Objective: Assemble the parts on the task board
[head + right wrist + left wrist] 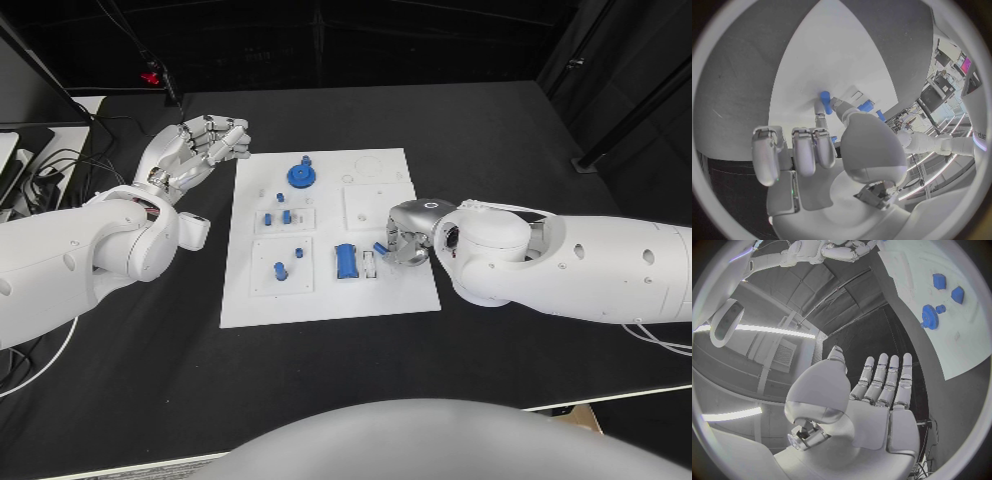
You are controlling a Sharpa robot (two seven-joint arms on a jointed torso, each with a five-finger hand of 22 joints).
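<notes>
holding a small blue piece [826, 108] between its thumb and a finger, the right hand [410, 234] hangs over the white board [389, 293] near its right edge, just beside the long blue block [346, 261]. the step looks like bringing this piece to its spot. next it likely needs a slow, straight push down into a hole. the left hand [196, 152] holds nothing, its fingers straight and a little apart, by the board's far left corner, near the blue gear [302, 176].
</notes>
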